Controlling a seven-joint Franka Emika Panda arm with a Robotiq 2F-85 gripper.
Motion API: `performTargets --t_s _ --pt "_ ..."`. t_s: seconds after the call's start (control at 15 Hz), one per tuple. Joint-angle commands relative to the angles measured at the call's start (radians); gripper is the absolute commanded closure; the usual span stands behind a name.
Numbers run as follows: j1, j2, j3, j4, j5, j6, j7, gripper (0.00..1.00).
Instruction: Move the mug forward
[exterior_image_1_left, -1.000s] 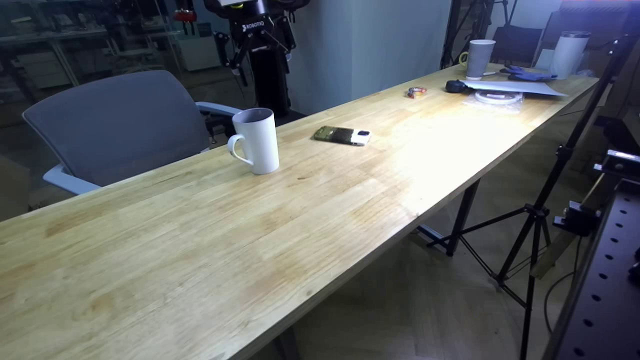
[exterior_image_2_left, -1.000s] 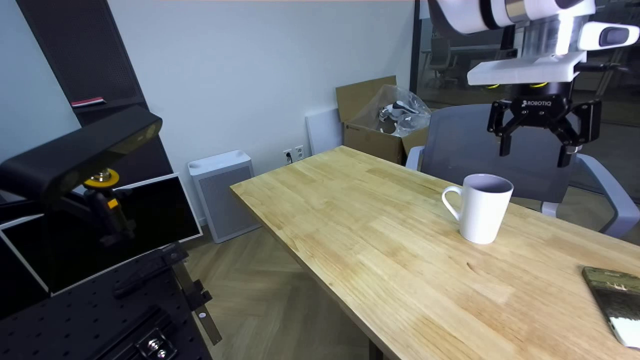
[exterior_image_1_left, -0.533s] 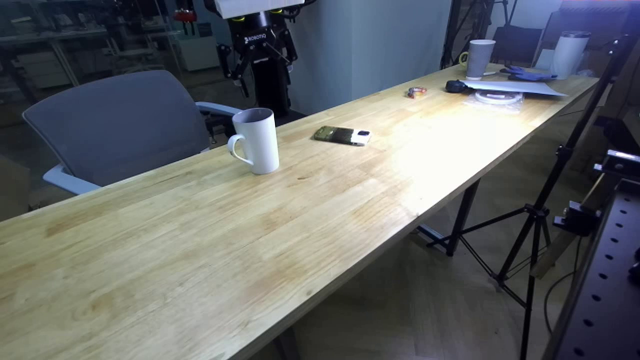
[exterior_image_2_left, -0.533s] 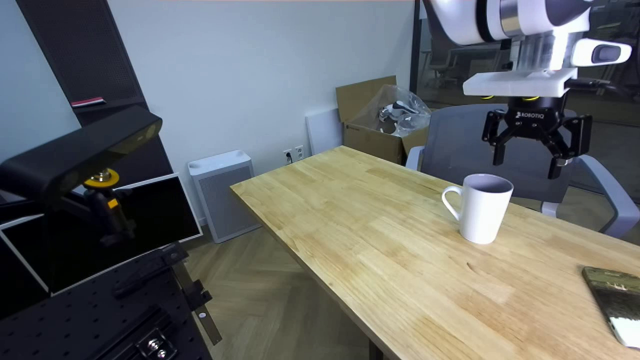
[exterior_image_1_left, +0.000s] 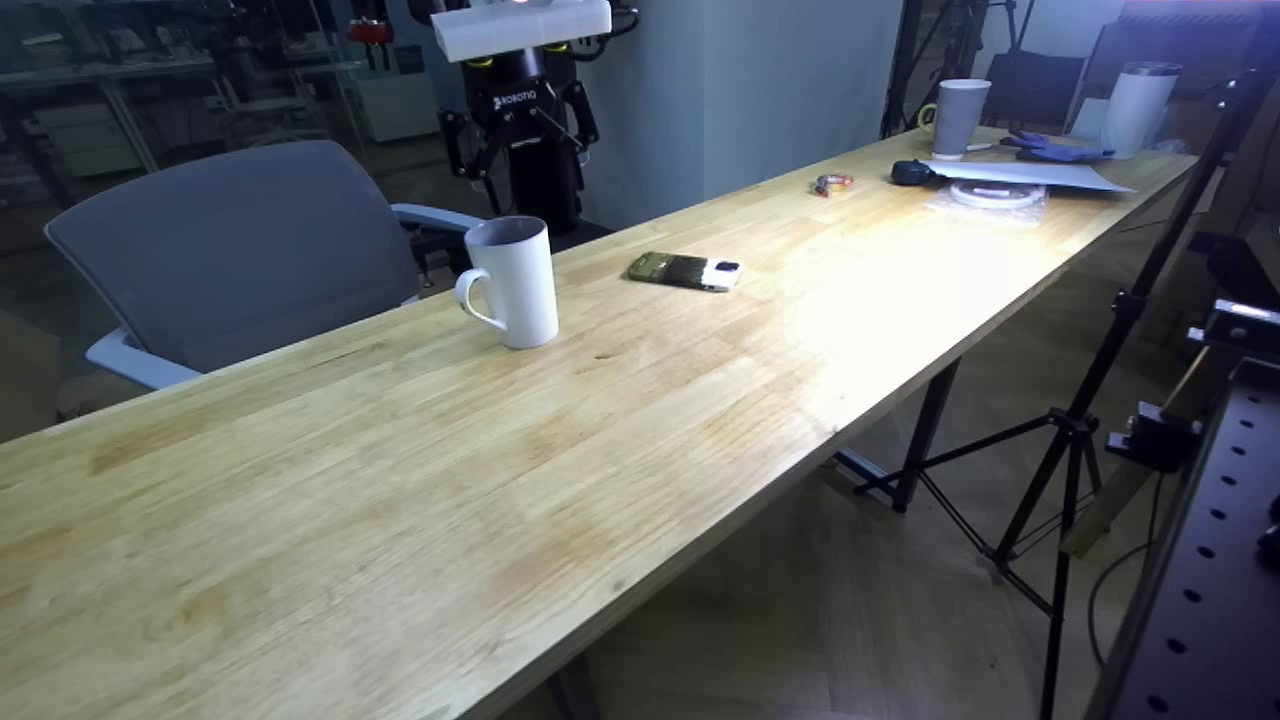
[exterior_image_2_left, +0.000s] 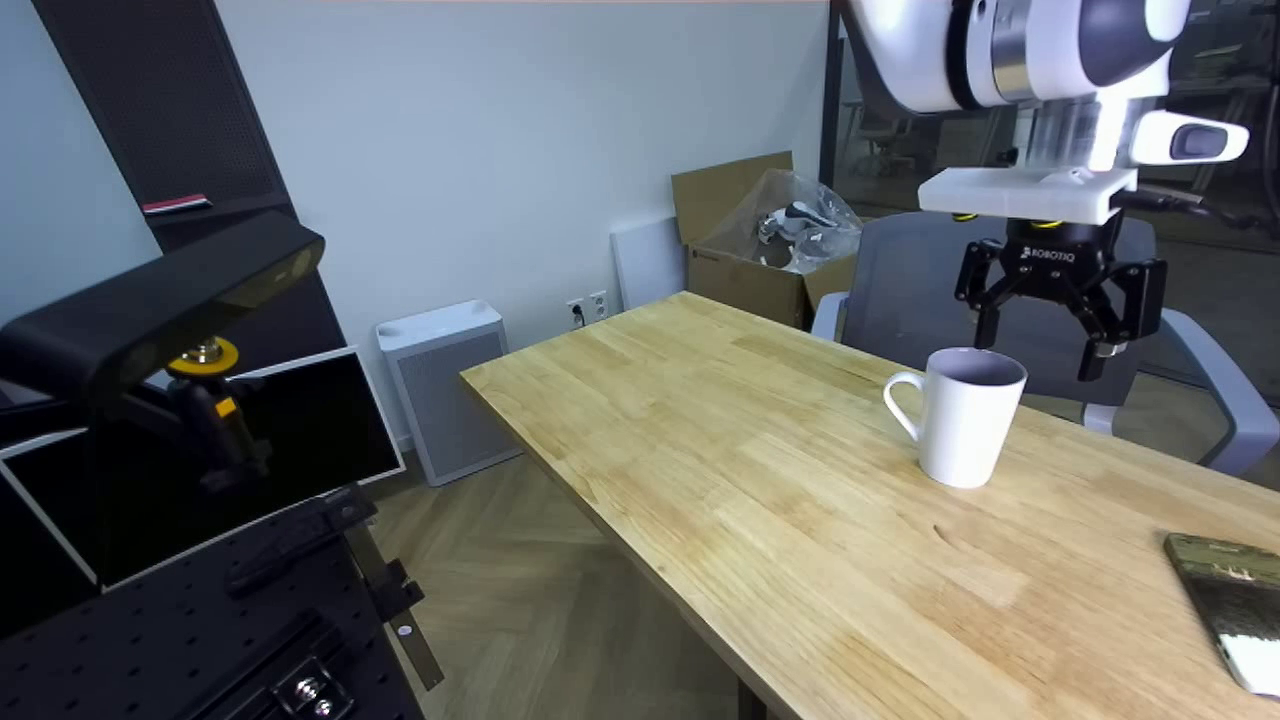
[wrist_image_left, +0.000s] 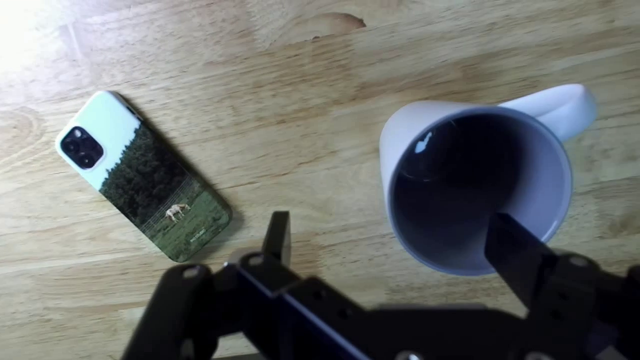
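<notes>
The white mug (exterior_image_1_left: 530, 285) stands upright near the chair-side edge of the wooden table, in both exterior views (exterior_image_2_left: 965, 430). In the wrist view I look down into the mug (wrist_image_left: 460, 175), with its handle at upper right. My gripper (exterior_image_2_left: 1038, 345) is open and empty. It hangs above the table beyond the mug, on the chair side, with its fingertips about rim height or higher. In the wrist view the gripper's fingers (wrist_image_left: 390, 218) are wide apart. The right finger overlaps the mug's near rim in the picture, and the left one is over bare wood. I see no contact.
A phone (wrist_image_left: 145, 180) lies flat on the table beside the mug, also in both exterior views (exterior_image_1_left: 685, 271). A grey chair (exterior_image_1_left: 230, 250) stands at the table edge. A patterned cup (exterior_image_1_left: 960, 118), a tumbler (exterior_image_1_left: 1140, 110) and papers lie at the far end. A tripod (exterior_image_1_left: 1085, 400) stands alongside.
My gripper has come down steadily, drifting slightly left in the exterior view where the arm is seen close up. It stays open. The mug and phone have not moved.
</notes>
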Motion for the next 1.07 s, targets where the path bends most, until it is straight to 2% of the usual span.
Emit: performTargets --t_s 0.0,0.67,1.0 --pt "-0.006 0.01 0.008 0.011 0.014 0.003 0.035 0.0" --pt "-0.005 0.044 0.008 0.008 0.024 0.039 0.044 0.0" --pt "-0.006 0.053 0.017 0.006 0.042 0.092 0.041 0.0"
